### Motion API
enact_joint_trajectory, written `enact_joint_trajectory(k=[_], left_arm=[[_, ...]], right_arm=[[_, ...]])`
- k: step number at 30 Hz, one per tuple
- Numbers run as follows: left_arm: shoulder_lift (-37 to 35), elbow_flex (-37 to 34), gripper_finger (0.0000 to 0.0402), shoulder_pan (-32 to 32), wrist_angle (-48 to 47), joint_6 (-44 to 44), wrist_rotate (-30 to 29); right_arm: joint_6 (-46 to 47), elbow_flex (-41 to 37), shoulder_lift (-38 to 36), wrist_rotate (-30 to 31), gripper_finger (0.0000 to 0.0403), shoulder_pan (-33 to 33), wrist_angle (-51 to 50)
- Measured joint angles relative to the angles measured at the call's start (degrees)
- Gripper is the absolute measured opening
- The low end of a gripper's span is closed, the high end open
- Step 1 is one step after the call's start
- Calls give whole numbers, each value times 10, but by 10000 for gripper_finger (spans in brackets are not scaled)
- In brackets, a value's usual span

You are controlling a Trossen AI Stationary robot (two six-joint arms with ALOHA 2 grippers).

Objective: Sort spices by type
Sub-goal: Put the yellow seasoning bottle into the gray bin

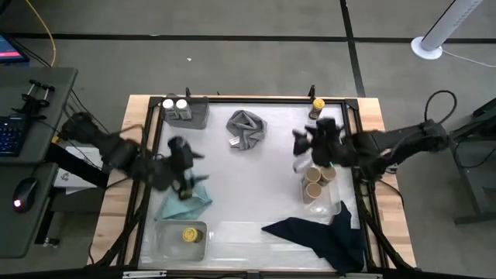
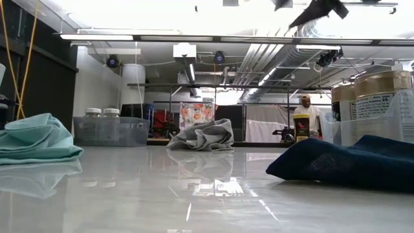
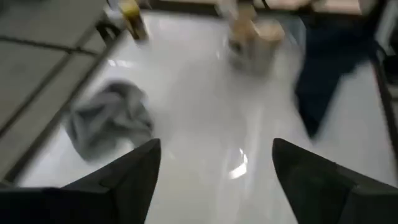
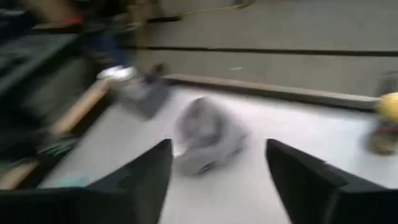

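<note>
Hovering over the teal cloth (image 1: 186, 200) at eight o'clock on your table (image 1: 256, 178), the left gripper (image 1: 184, 159) spreads its fingers (image 3: 134, 177) wide, holding nothing. Your right gripper (image 1: 304, 147), at two o'clock above the tan-topped jars (image 1: 316, 180) in their clear tray (image 1: 329, 203), gapes empty too. Two white-capped jars (image 1: 175, 105) sit in the grey tray (image 1: 195, 115) at eleven o'clock. One yellow-capped jar (image 1: 190, 234) lies in a clear tray at seven, another (image 1: 318, 105) stands outside the trays at one.
</note>
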Motion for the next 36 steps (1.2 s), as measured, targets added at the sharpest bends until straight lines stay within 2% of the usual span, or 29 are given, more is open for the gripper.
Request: enact_joint_trajectory(k=[3, 7, 9, 11, 14, 16, 19, 21, 26, 31, 36], left_arm=[[-38, -64, 243, 73, 120, 70, 6], [-68, -174, 129, 163, 317, 99, 68], [-71, -231, 57, 199, 406, 83, 97], [-70, -285, 16, 232, 486, 52, 116], [-59, -349, 14, 278, 576, -6, 136], [-53, -373, 5, 302, 605, -44, 146], [-54, -379, 4, 330, 634, -76, 169], [-57, -379, 10, 342, 644, -78, 171], [-58, -379, 13, 372, 705, -72, 169], [-58, -379, 10, 409, 758, -58, 174], [-72, -379, 10, 452, 806, -56, 254]], right_arm=[[-4, 0, 0, -32, 167, -96, -47], [-59, 0, 0, -74, 28, -224, -107], [-113, 0, 0, -96, 17, -289, -113], [-182, -3, 0, -140, 21, -361, -105], [-306, -26, 0, -224, 5, -460, -57], [-374, -44, 0, -304, 6, -514, -9], [-432, -72, 0, -427, 21, -578, 69], [-452, -87, 0, -474, 26, -609, 113], [-468, -99, 4, -476, 7, -660, 98], [-446, -126, 13, -484, 3, -674, 105], [-414, -147, 37, -482, 1, -674, 132]])
